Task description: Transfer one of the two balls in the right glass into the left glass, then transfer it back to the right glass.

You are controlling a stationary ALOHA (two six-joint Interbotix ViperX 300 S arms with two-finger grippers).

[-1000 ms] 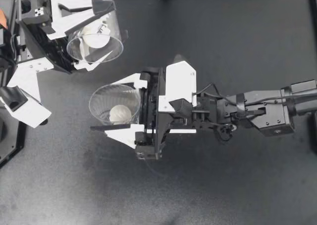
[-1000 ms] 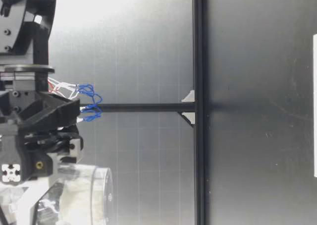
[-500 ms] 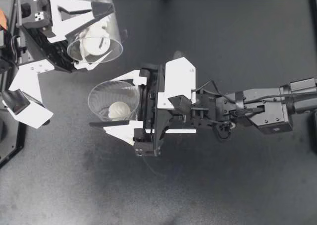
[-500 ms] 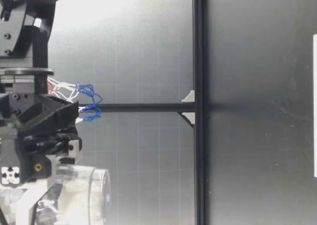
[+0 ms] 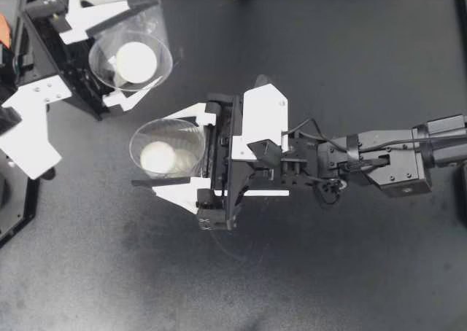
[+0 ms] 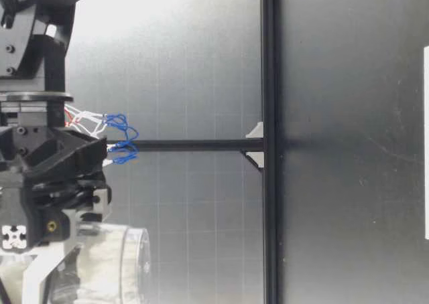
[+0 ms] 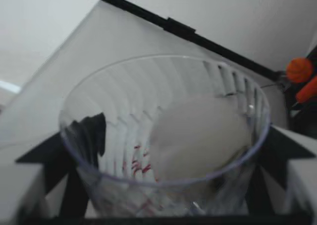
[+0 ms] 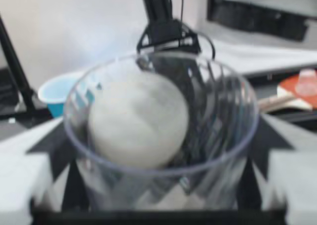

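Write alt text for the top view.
Two claws each hold a clear glass over a dark table. My left claw grips the left glass, two white balls inside; my right claw grips the right glass beside it, holding two balls.

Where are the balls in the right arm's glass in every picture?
Top view: balls inside the glass that my right gripper holds.
Low view: cannot tell.
Left wrist view: not in it.
Right wrist view: in the glass, between the fingers.
Shared landmark: that glass.
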